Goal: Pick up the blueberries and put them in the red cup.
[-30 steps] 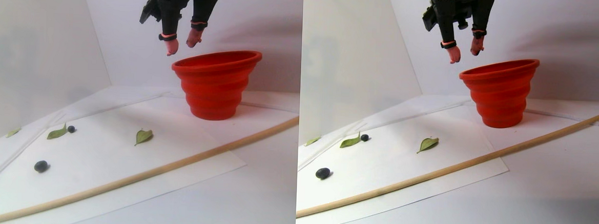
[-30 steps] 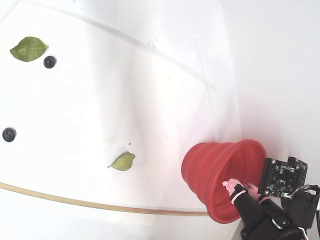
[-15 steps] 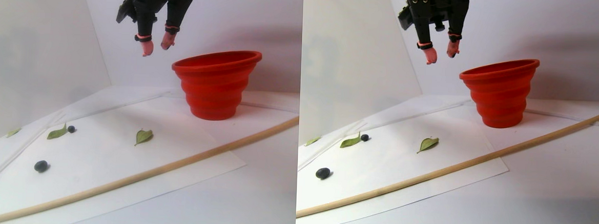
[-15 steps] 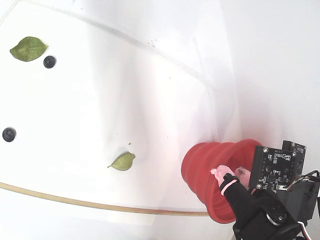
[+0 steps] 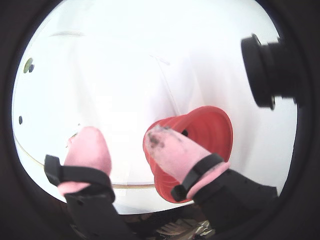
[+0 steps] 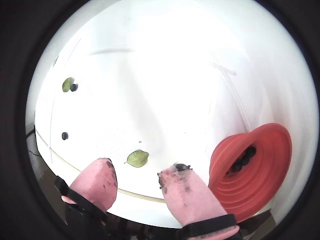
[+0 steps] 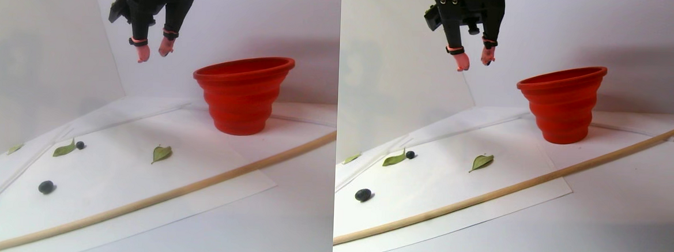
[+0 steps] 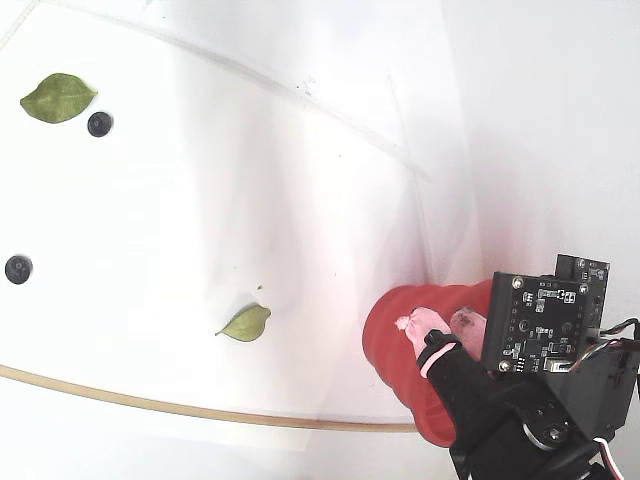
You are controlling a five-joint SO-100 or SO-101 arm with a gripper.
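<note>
End effector (image 7: pixel 154 49) raised, pointing down; pink fingertips (image 6: pixel 186 192) apart, empty

I'm looking at a makeshift test booth, not a lived-in room. Plain white walls (image 7: pixel 39 52) meet in a corner, white paper sheets (image 7: pixel 139 177) cover the floor, and a wooden stick (image 7: pixel 196 184) edges them.

Arm's upper body cut off by the top edge in the stereo pair view, red cup (image 8: pixel 390 335) largely covered by the gripper (image 8: pixel 440 322) in the fixed view, berries inside the cup (image 6: pixel 243 157) a dark uncountable clump, wooden stick (image 7: pixel 155 197) running off-frame.
</note>
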